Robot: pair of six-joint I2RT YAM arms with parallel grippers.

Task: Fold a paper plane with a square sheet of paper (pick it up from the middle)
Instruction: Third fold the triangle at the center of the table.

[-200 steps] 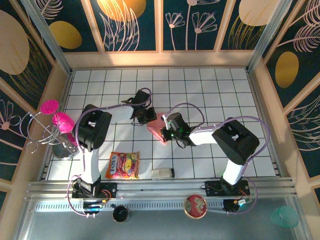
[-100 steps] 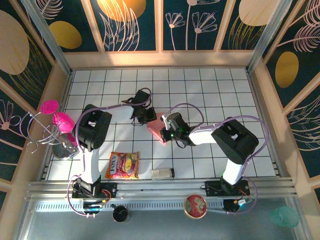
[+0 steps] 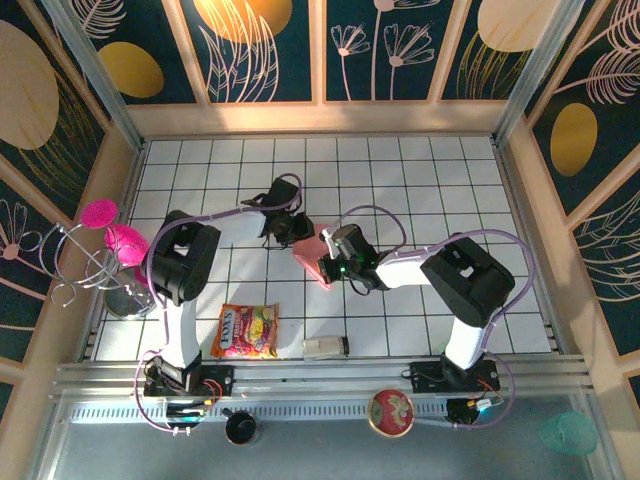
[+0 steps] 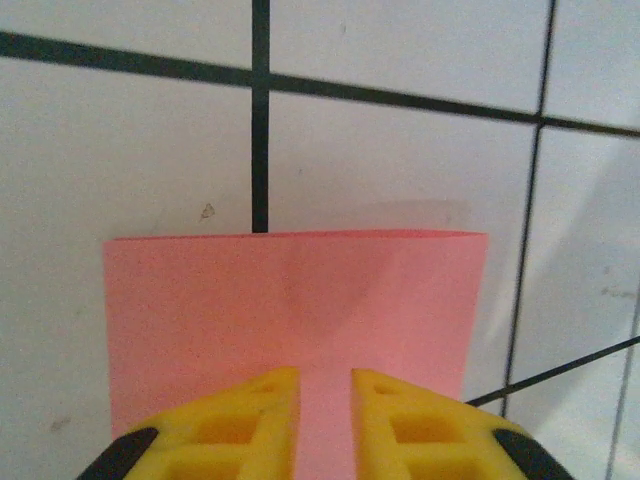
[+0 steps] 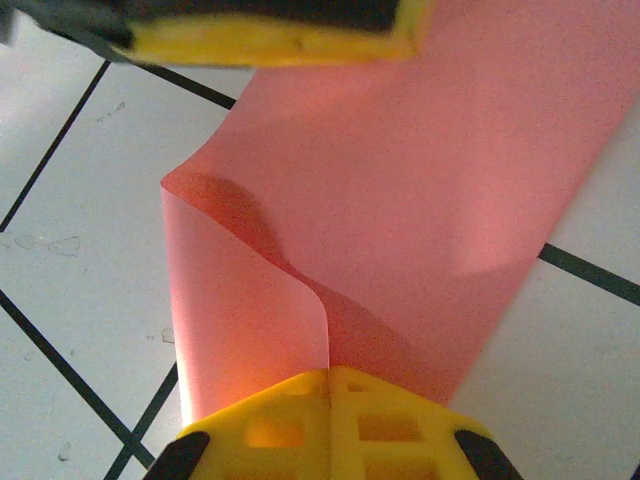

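Note:
The salmon-pink square sheet of paper point(image 3: 308, 250) lies folded over on the white tiled floor at mid-table, between the two grippers. My left gripper point(image 3: 293, 232) is at its far edge. In the left wrist view its yellow fingertips point(image 4: 268, 392) stand slightly apart over the flat paper point(image 4: 290, 300), open point(image 4: 325, 385) with a narrow gap. My right gripper point(image 3: 325, 266) is at the near edge. In the right wrist view it is shut point(image 5: 330, 375) on a curled fold of the paper point(image 5: 400, 200), with a finger of my left gripper point(image 5: 270, 35) at the top.
An orange-yellow snack packet point(image 3: 245, 330) and a small clear cylinder point(image 3: 325, 347) lie near the front rail. A wire stand with magenta round pieces point(image 3: 110, 250) is at the left wall. A red round disc point(image 3: 391, 412) sits in front of the rail.
The left gripper's jaws have parted a little over the paper. Both arms and the paper have stayed almost where they were.

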